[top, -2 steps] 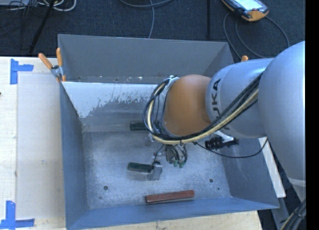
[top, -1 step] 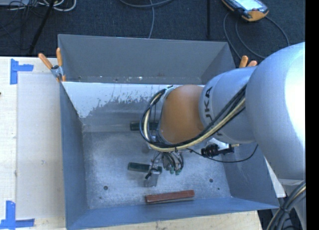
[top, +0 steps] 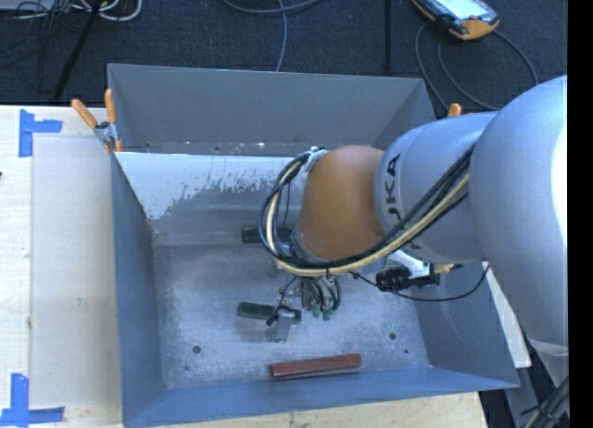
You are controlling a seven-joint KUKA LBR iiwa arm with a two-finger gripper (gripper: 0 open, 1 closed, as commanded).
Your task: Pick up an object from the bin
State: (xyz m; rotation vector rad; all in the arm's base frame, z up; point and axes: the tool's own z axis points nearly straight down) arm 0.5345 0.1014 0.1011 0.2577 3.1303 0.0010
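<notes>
Bin [top: 139, 259]: grey metal; its sloped walls likely keep loose things on the flat floor.
Small dark piece [top: 250, 234]: the gripper's far finger, partly behind the wrist.
Dark stubby object [top: 254, 309]: the gripper's near finger, on its metal bracket.
Gripper [top: 289, 310]: low over the floor; whether wide or narrow cannot be told, since the wrist partly blocks it.
Reddish-brown bar [top: 315, 366]: flat by the near wall, untouched; probably the pick target.
Orange wrist cover [top: 338, 204]: above the gripper, looped with cables.

dark gripper finger, half behind arm [top: 463, 185]
</notes>
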